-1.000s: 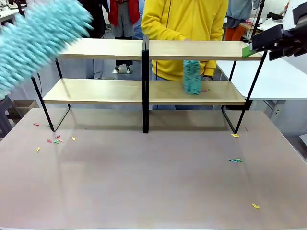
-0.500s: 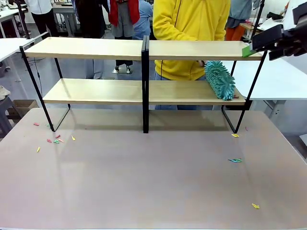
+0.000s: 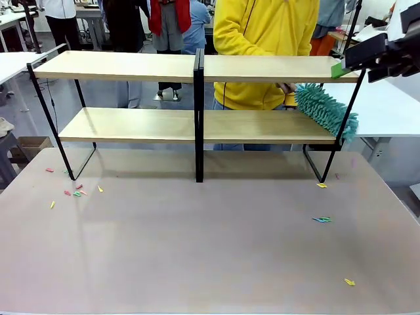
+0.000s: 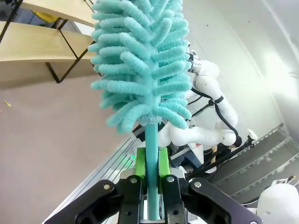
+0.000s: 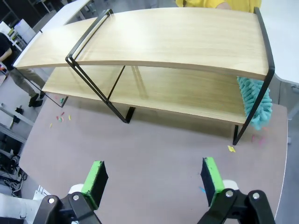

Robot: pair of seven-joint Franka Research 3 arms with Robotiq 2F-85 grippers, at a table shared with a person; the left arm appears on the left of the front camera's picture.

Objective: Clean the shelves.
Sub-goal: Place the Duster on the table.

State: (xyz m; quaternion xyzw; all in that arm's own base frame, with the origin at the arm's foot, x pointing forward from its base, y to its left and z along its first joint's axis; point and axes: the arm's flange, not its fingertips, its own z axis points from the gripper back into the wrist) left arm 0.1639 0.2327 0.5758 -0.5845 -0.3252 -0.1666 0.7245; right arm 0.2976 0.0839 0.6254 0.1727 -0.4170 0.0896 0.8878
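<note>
The shelves point(image 3: 197, 125) stood at the far side of the brown surface point(image 3: 210, 243), two long pale boards in a thin black frame. Both boards looked bare and clean, though fine dust would be too small to see from here. A person in a yellow top point(image 3: 262, 39) stood behind them and held a fluffy blue-green duster point(image 3: 326, 110). It lay at the right end of the lower board, with its tip hanging past the edge. So the lower board seemed nearly swept to that end. I cannot tell if the top board was done.

Small bright scraps point(image 3: 73, 190) lay on the surface near the left foot of the frame, and a few more point(image 3: 321, 219) lay toward the right. Those looked like the mess left to clear.

The left hand point(image 4: 150, 186) was clamped on the thin stem of a second blue-green duster point(image 4: 140, 60). Its fluffy head pointed up, away from the shelves, which sat off in a corner of that view.

The right hand point(image 5: 154, 179) had its fingers wide apart and held nothing. It hung above the surface in front of the shelves, touching nothing.
</note>
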